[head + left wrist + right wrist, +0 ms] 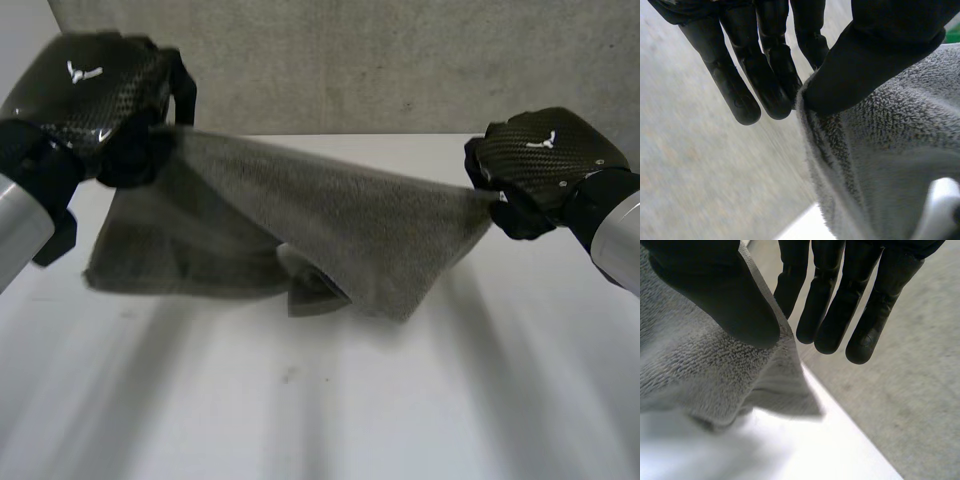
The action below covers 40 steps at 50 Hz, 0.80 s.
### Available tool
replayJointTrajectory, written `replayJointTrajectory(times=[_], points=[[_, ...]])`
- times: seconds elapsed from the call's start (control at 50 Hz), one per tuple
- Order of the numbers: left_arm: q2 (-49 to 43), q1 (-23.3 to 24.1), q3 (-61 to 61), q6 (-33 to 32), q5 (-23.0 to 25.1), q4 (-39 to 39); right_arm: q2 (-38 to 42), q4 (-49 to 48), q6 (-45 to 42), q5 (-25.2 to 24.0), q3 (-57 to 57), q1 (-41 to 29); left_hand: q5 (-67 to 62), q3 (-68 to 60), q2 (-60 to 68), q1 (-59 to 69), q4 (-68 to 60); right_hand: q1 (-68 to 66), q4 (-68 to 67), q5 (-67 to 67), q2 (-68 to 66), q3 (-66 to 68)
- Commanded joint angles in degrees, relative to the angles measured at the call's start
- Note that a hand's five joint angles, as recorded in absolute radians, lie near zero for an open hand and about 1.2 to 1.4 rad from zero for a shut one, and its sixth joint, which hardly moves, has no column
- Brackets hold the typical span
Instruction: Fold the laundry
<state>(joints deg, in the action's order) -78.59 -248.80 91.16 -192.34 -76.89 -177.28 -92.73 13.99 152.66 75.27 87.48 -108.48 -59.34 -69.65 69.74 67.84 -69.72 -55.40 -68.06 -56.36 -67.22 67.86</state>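
While robot hands pinch its corners, towel over table (wall behind)

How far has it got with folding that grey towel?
Barely begun. Done: the grey fluffy towel is lifted. In hand: the left hand and the right hand each pinch one end of its top edge, the rest sagging toward the white table. Left: no neat fold shows yet.
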Motion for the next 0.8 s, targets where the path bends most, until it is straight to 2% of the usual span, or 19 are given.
replayJointTrajectory(times=[0.02, 0.1, 0.14, 0.26, 0.3, 0.36, 0.4, 0.42, 0.46, 0.48, 0.52, 0.54, 0.56, 0.58, 0.62, 0.66, 0.8], points=[[-6.3, -0.2, -1.6, -5.1, 0.0, 17.7, 8.8, 11.6, -12.9, -0.7, -5.5, -0.3, -10.7, -10.4, 10.3, 12.2, -10.3, -24.6, -11.9, -13.6, -12.8, 12.1], [-11.8, -0.2, -0.3, -9.7, -0.4, 18.6, 13.0, 11.1, -12.0, -1.1, -5.7, -0.7, -10.7, -10.4, 10.3, 12.2, -10.3, -24.6, -11.9, -13.6, -12.8, 12.1], [-16.7, -0.4, -0.1, -12.3, -0.4, 18.6, 19.4, 8.9, -10.7, -1.2, -6.5, -1.5, -10.7, -10.4, 10.3, 12.2, -10.3, -24.6, -11.9, -13.6, -12.8, 12.1], [-25.8, -1.6, -3.6, -13.3, -2.9, 16.4, 27.3, 3.4, -9.8, -0.6, -9.4, -4.2, -10.7, -10.4, 10.3, 12.2, -10.3, -24.6, -11.9, -13.6, -12.8, 12.1], [-30.7, -1.9, -8.8, -13.5, -4.8, 13.9, 31.3, -0.3, -9.5, -0.2, -13.7, -5.2, -10.7, -10.4, 10.3, 12.2, -10.3, -24.6, -11.9, -13.6, -12.8, 12.1], [-32.9, -1.9, -12.4, -13.6, -5.5, 12.5, 32.9, -2.6, -9.0, 0.5, -17.0, -5.4, -10.7, -10.4, 10.3, 12.2, -10.3, -24.6, -11.9, -13.6, -12.8, 12.1], [-36.1, -1.9, -22.0, -13.5, -6.0, 9.2, 34.3, -9.3, -6.3, 4.2, -25.0, -5.8, -10.7, -10.4, 10.3, 12.2, -10.3, -24.6, -11.9, -13.6, -12.8, 12.1], [-36.1, -1.9, -22.1, -13.5, -6.0, 9.1, 34.3, -9.3, -6.3, 4.3, -25.0, -5.8, -10.7, -10.4, 10.3, 12.2, -10.3, -24.6, -11.9, -13.6, -12.8, 12.1], [-37.5, -1.8, -33.5, -12.8, -6.5, 5.4, 33.7, -18.3, -2.8, 9.5, -32.7, -5.9, -10.7, -10.4, 10.3, 12.2, -10.3, -24.6, -11.9, -13.6, -12.8, 12.1], [-37.5, -1.8, -33.6, -12.8, -6.5, 5.4, 33.7, -18.4, -2.8, 9.5, -32.7, -5.9, -10.7, -10.4, 10.3, 12.2, -10.3, -24.6, -11.9, -13.6, -12.8, 12.1], [-36.6, -1.3, -42.2, -11.9, -8.8, -1.4, 30.7, -29.5, -0.3, 13.0, -36.5, -5.6, -10.7, -10.4, 10.3, 12.2, -10.3, -24.6, -11.9, -13.6, -12.8, 12.1], [-36.6, -1.3, -42.2, -11.9, -8.8, -1.4, 30.7, -29.5, -0.3, 13.0, -36.5, -5.6, -10.7, -10.4, 10.3, 12.2, -10.3, -24.6, -11.9, -13.6, -12.8, 12.1], [-35.4, -0.7, -43.9, -11.0, -10.1, -5.9, 28.6, -35.0, 0.2, 13.8, -36.3, -5.6, -10.7, -10.4, 10.3, 12.2, -10.3, -24.6, -11.9, -13.6, -12.8, 12.1], [-35.4, -0.7, -44.0, -11.0, -10.1, -6.0, 28.6, -35.1, 0.2, 13.9, -36.3, -5.6, -10.7, -10.4, 10.3, 12.2, -10.3, -24.6, -11.9, -13.6, -12.8, 12.1], [-30.7, -0.7, -43.2, -8.9, -11.7, -13.3, 24.5, -41.7, 0.4, 13.9, -33.3, -5.9, -10.7, -10.4, 10.3, 12.2, -10.3, -24.6, -11.9, -13.6, -12.8, 12.1], [-28.6, -0.7, -41.3, -7.5, -11.6, -15.4, 22.8, -42.1, 0.4, 13.2, -30.8, -5.9, -10.7, -10.4, 10.3, 12.2, -10.3, -24.6, -11.9, -13.6, -12.8, 12.1], [-23.8, -0.8, -25.5, -5.5, -10.8, -15.6, 19.8, -41.5, 0.5, 8.8, -18.8, -5.2, -10.7, -10.4, 10.3, 12.2, -10.3, -24.6, -11.9, -13.6, -12.8, 12.1]])
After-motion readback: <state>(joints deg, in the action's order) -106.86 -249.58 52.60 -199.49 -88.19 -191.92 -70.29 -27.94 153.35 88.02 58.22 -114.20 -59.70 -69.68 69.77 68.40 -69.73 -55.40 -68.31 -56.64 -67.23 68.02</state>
